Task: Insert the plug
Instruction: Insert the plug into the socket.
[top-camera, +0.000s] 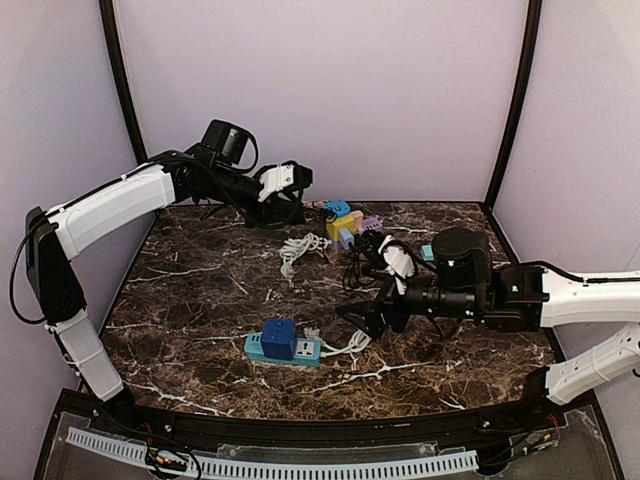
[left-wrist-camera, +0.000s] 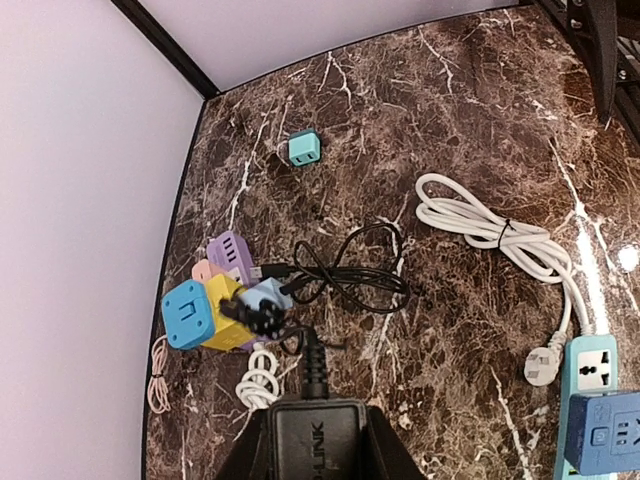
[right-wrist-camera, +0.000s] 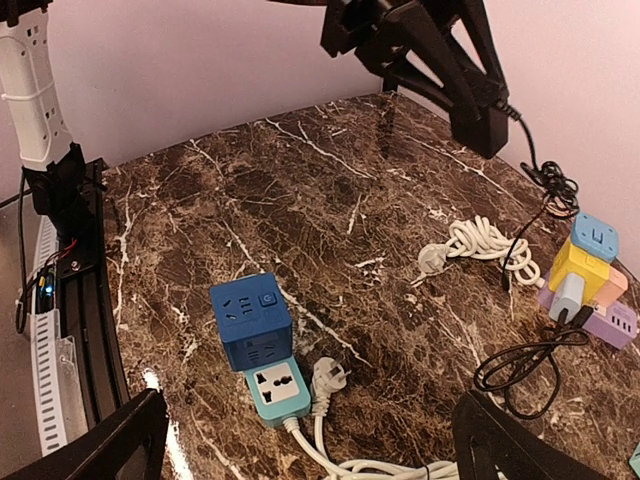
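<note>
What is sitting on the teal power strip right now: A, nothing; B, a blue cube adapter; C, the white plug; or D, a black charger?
B: the blue cube adapter sits on the middle of the teal power strip, and the white plug lies beside it.

Dark marble-look counter (top-camera: 200, 290) with white veining, glossy, with glare spots near the front edge. Plain pale lilac walls (top-camera: 320, 90) closed it in on three sides. Black posts (top-camera: 119, 75) stood at the back corners. A black rail (top-camera: 300, 430) ran along the near edge, with a white perforated strip (top-camera: 270, 468) below it.
</note>
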